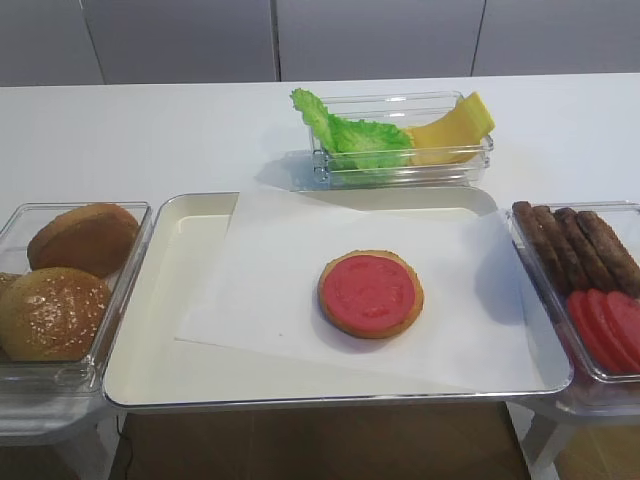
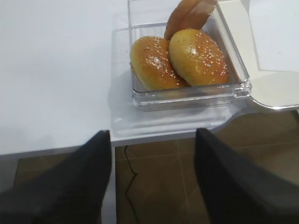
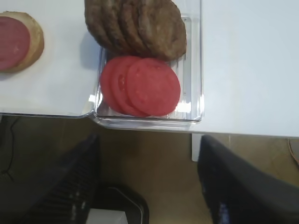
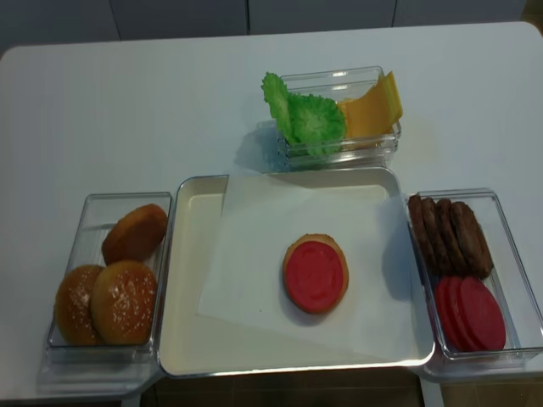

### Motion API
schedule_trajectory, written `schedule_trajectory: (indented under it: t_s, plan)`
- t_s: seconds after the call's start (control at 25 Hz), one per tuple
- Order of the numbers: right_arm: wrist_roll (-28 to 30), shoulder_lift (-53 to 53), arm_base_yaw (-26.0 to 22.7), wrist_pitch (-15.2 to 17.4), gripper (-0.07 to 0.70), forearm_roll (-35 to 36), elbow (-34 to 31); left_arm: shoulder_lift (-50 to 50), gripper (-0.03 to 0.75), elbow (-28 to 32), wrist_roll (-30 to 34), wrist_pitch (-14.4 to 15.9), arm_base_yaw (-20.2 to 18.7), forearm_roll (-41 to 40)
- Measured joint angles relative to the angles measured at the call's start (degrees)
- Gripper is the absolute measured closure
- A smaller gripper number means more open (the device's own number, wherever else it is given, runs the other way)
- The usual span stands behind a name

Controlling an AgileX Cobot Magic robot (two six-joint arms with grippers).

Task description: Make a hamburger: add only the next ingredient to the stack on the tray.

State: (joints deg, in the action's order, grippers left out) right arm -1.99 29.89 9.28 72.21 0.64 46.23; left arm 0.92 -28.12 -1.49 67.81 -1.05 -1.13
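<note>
White and smooth, the table (image 4: 127, 110) carries four containers. Along its near edge, in the middle, sits one large shallow cream-coloured rectangular tray (image 4: 191, 280) lined with one sheet of white paper (image 4: 254, 254). On the paper lies the flat round bun bottom half (image 4: 315, 274), and one thin round red tomato slice (image 1: 369, 290) lies flat on its cut face, leaving a golden rim visible all around.

At the near left corner stands a clear plastic box (image 4: 93, 212) with three brown bun pieces: two domed sesame-topped buns (image 2: 177, 60) side by side and one plain brown piece (image 4: 135, 231) behind them.

At the near right corner a second clear plastic box (image 4: 513, 254) holds four dark brown patties (image 4: 447, 233) leaning in a row, and three overlapping red tomato slices (image 3: 140, 86) in front of them.

Beyond the tray's far edge, a third clear box (image 4: 339, 153) holds green lettuce (image 4: 305, 114) and yellow cheese slices (image 4: 373, 106); their number cannot be told.

The left end effector (image 2: 152, 186) has its two dark fingers spread wide, holding nothing, off the near edge before the bun box. The right end effector (image 3: 149, 182) is likewise spread wide and empty, before the tomato box.
</note>
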Motion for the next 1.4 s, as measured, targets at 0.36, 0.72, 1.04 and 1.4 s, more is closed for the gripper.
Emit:
schedule_trajectory:
  t_s: [0.36,0.72,1.04,1.4]
  plan:
    - [0.1,-20.85,0.0,0.89,0.127,0.83,-8.0,0.0,0.296,0.0,0.0,0.0,0.0,0.0]
    - [0.1,-30.91,0.0,1.25,0.128,1.12,-13.57,0.0,0.296,0.0,0.0,0.0,0.0,0.0]
    - [0.2,-31.01,0.0,-6.22,0.128,0.18,-16.67,0.0,0.296,0.0,0.0,0.0,0.0,0.0]
    - [0.2,-31.01,0.0,-7.46,0.128,-0.03,-18.24,0.0,0.296,0.0,0.0,0.0,0.0,0.0]
